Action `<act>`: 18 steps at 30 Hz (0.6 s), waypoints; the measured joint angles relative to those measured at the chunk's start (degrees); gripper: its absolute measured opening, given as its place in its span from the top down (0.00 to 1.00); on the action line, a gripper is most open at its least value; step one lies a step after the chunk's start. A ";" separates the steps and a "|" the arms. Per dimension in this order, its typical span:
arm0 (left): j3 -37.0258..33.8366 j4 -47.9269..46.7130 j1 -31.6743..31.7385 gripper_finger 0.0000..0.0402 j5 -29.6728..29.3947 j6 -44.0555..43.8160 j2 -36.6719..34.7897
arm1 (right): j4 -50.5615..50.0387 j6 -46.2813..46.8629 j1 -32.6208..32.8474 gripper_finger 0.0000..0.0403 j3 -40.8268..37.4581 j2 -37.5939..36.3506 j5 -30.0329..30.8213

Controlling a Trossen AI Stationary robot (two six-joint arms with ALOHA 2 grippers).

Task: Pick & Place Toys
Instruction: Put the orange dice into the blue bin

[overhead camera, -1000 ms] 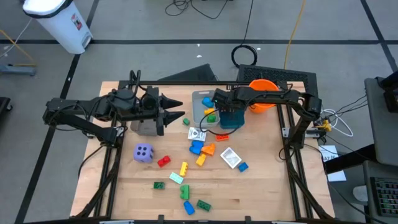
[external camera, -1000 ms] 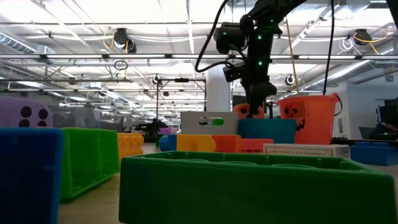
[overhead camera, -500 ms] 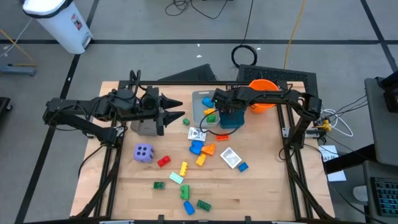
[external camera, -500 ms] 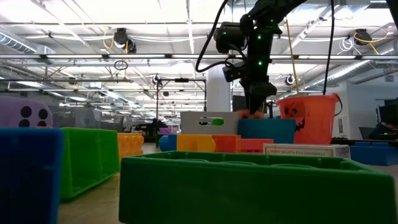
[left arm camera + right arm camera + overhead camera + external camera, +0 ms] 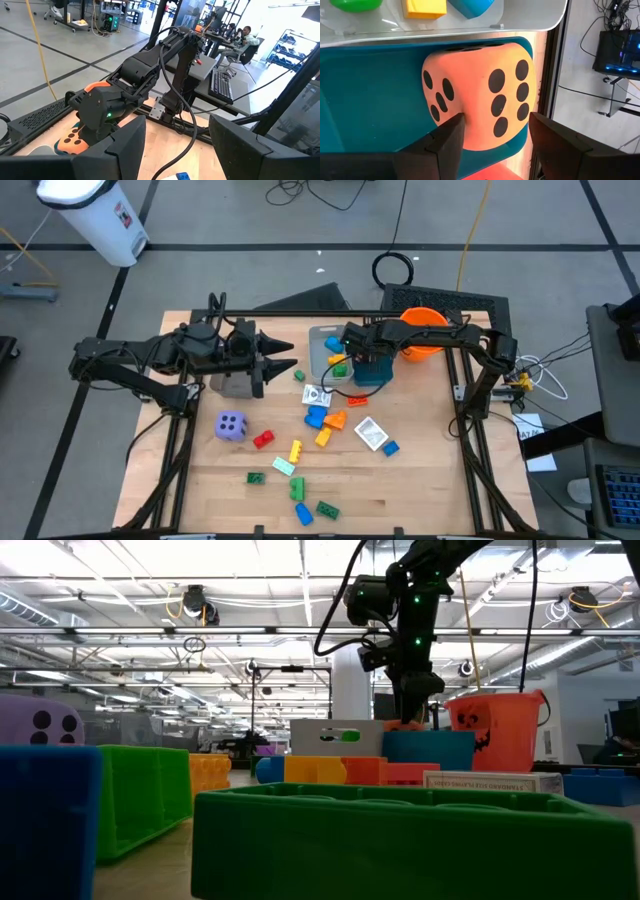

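My right gripper (image 5: pixel 492 137) hangs over the teal bin (image 5: pixel 372 370) at about 1 o'clock from the table's middle, jaws spread to either side of the orange black-dotted die (image 5: pixel 480 95), which sits inside that bin; 1 finger looks to touch its face, though I cannot tell for sure. My left gripper (image 5: pixel 283 358) waits at 10 o'clock, jaws apart and holding nothing. The purple die (image 5: pixel 231 425) lies at 8 o'clock, and small bricks (image 5: pixel 322 420) are scattered toward 6.
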 joint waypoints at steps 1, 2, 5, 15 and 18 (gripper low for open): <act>0.00 0.00 0.00 0.43 0.00 0.00 0.00 | 0.00 0.00 0.08 0.47 0.00 0.00 0.00; 0.00 0.00 -0.01 0.43 0.00 0.00 0.00 | 0.00 0.05 0.27 0.47 0.00 0.00 0.00; 0.00 0.00 0.00 0.43 0.00 0.00 0.00 | -0.02 0.09 0.83 0.47 0.00 0.00 0.00; 0.00 0.00 -0.02 0.43 0.00 0.02 0.00 | -0.52 -1.34 2.76 0.47 0.02 0.00 0.07; 0.00 0.00 -0.02 0.43 0.00 0.02 0.00 | -1.31 -1.57 3.32 0.47 0.02 -0.98 1.25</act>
